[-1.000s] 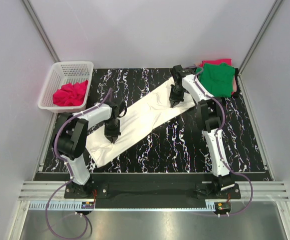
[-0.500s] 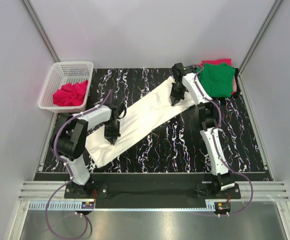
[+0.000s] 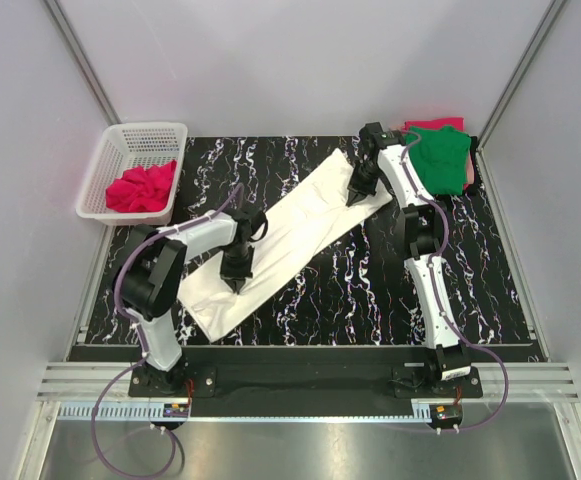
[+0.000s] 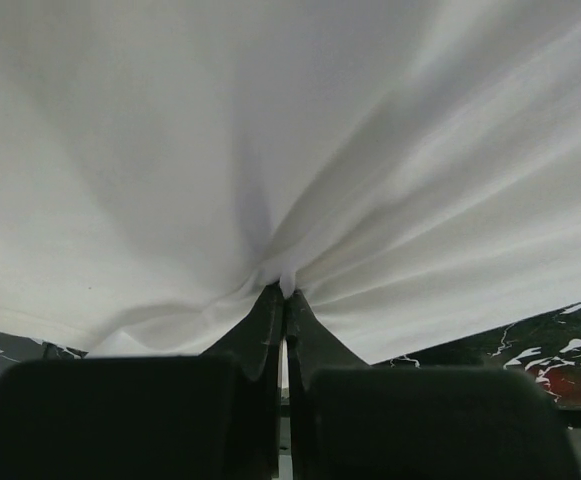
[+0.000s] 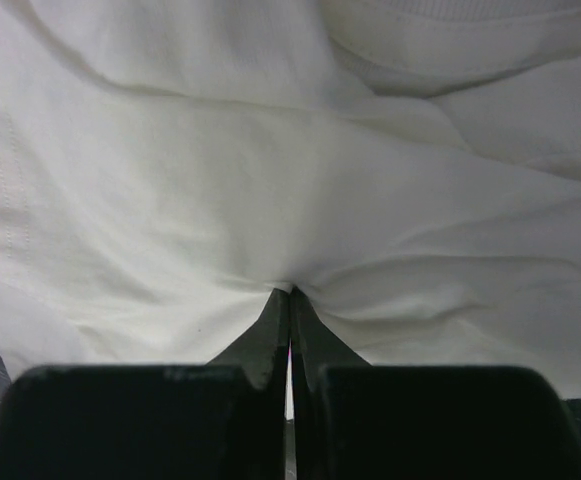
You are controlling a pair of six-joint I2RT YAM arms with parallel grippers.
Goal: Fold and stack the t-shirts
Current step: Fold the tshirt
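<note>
Left gripper (image 3: 237, 283) near, right gripper (image 3: 355, 197) far out on a straightened arm, both pairs of jaws tight on white t-shirt (image 3: 300, 215)

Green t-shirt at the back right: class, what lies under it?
Edges of pinkish-red fabric peek out beneath the green t-shirt; the rest of that fabric is covered.

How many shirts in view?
4: white shirt spread across the table; green shirt folded far right, atop a pinkish-red shirt; crumpled red shirt in the basket. Others may be hidden.
</note>
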